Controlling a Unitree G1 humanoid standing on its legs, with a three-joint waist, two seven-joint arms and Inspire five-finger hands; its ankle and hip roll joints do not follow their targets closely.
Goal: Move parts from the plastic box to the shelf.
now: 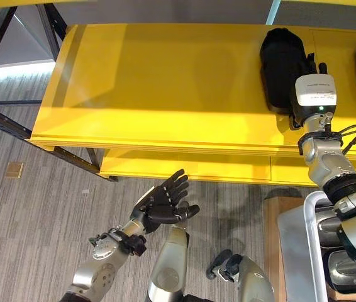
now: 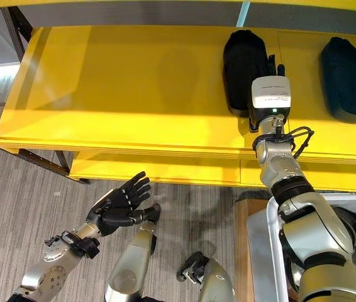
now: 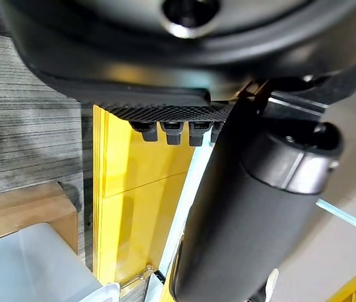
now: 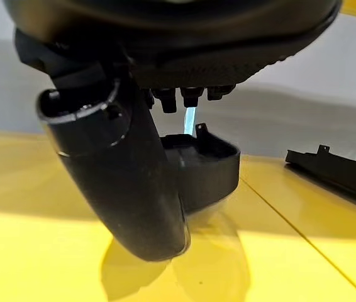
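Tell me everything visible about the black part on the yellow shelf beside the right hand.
The black part is a dark, matte, plastic-looking moulded shell, rounded at its far end. It lies flat on the yellow shelf. The right wrist view shows it hollow, with a thin raised rim and a small tab. The right hand is at its near right side; the fingers do not grip it. A second black part lies apart, further right.
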